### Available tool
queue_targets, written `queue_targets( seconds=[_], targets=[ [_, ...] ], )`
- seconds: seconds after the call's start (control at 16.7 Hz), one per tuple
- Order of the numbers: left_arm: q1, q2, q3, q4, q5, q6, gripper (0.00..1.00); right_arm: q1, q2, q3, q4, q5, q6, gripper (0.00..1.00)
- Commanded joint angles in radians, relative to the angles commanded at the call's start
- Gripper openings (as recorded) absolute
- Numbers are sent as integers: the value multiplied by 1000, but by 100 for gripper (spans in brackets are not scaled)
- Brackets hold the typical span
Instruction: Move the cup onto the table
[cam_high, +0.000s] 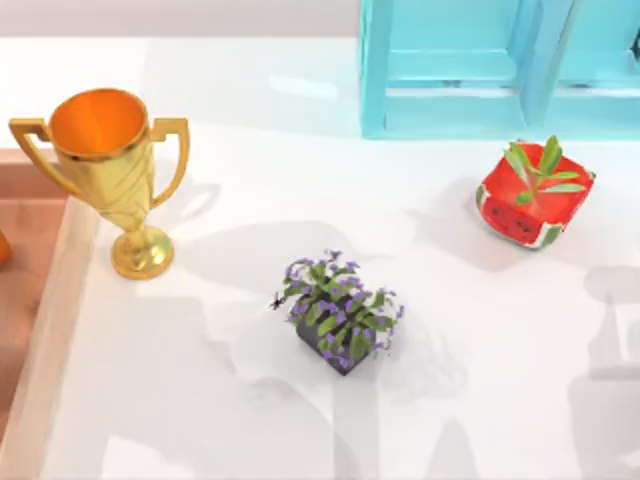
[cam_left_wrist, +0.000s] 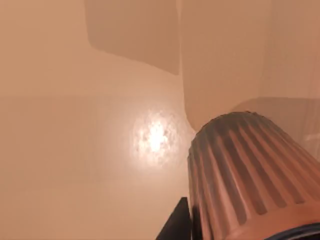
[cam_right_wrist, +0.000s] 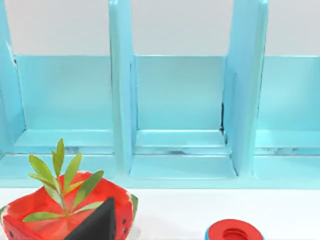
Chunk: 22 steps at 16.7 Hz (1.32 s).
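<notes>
1 trophy (cam_high: 108, 170), 2 potted plants (cam_high: 342, 312), 1 cup (cam_left_wrist: 250, 180), 1 cabinet (cam_high: 480, 70).

The ribbed reddish-brown cup (cam_left_wrist: 250, 175) runs off the left wrist view's edge, its rim only partly seen, while the turquoise wooden cabinet (cam_high: 480, 65) at the tabletop's far edge is cut off above.

Top view: overhead, looking down on the table (cam_high: 250, 420). Left wrist: pressed close over a ribbed cup (cam_left_wrist: 250, 175). Right wrist: low, facing the cabinet (cam_right_wrist: 180, 100), sharing the watermelon planter (cam_right_wrist: 65, 210).

White table (cam_high: 230, 400) carries gold trophy (cam_high: 112, 170), purple-flowered plant (cam_high: 340, 312), watermelon planter (cam_high: 533, 195), turquoise cabinet (cam_high: 470, 70).
</notes>
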Motion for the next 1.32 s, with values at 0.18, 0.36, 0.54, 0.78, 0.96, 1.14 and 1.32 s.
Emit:
queue_targets(
  seconds=[0.18,0.36,0.54,0.78,0.96,1.14,1.32],
  targets=[
    [-63,-29,72,-98,0,-78,0,0,0,0,0,0,0,100],
    [-169,-57,142,-199,-2,-181,0,0,0,0,0,0,0,100],
    [-277,-82,193,-279,-5,-270,0,0,0,0,0,0,0,100],
    [-329,-93,212,-316,-7,-317,0,0,0,0,0,0,0,100],
    [-324,-88,208,-314,-6,-314,0,0,0,0,0,0,0,100],
    [-359,-83,212,-317,-6,-349,0,0,0,0,0,0,0,100],
    [-482,-74,219,-322,-6,-473,0,0,0,0,0,0,0,100]
  ],
)
